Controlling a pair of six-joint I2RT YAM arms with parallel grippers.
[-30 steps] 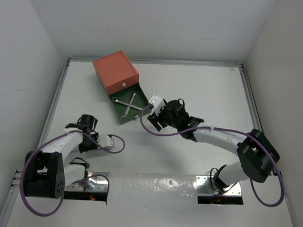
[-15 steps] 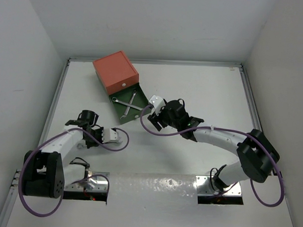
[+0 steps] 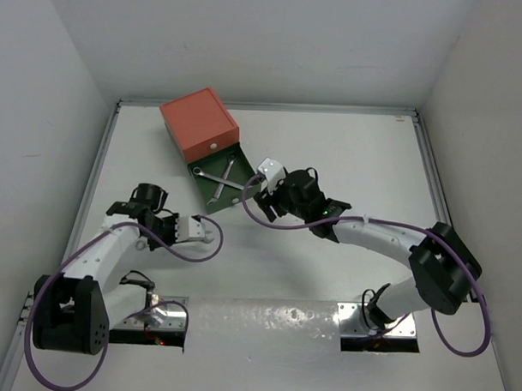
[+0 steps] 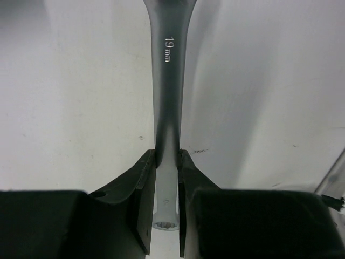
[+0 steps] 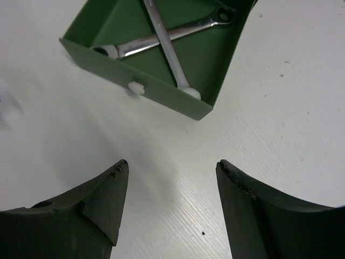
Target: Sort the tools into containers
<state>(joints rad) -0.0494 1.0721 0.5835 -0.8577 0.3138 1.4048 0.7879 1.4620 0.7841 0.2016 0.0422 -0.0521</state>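
The orange-red upper drawer (image 3: 199, 125) is shut. The dark green lower drawer (image 3: 222, 203) is pulled open and holds two crossed silver wrenches (image 3: 219, 179). In the right wrist view one wrench (image 5: 188, 27) lies across the other (image 5: 172, 62) behind the drawer's front wall (image 5: 161, 91) and white knob (image 5: 136, 87). My right gripper (image 5: 171, 164) is open and empty just in front of that drawer; it also shows in the top view (image 3: 259, 199). My left gripper (image 4: 167, 154) is shut on a third silver wrench (image 4: 168, 81) marked 19 mm. The left gripper sits at the left of the table (image 3: 157, 229). The hex key is out of view.
Purple cables (image 3: 203, 245) loop round both arms. White walls close the table (image 3: 356, 164) in on the left, back and right. A foil-covered strip (image 3: 265, 316) runs between the arm bases at the near edge.
My left arm has swung its wrist up and to the right, straightening out. My right gripper has barely moved.
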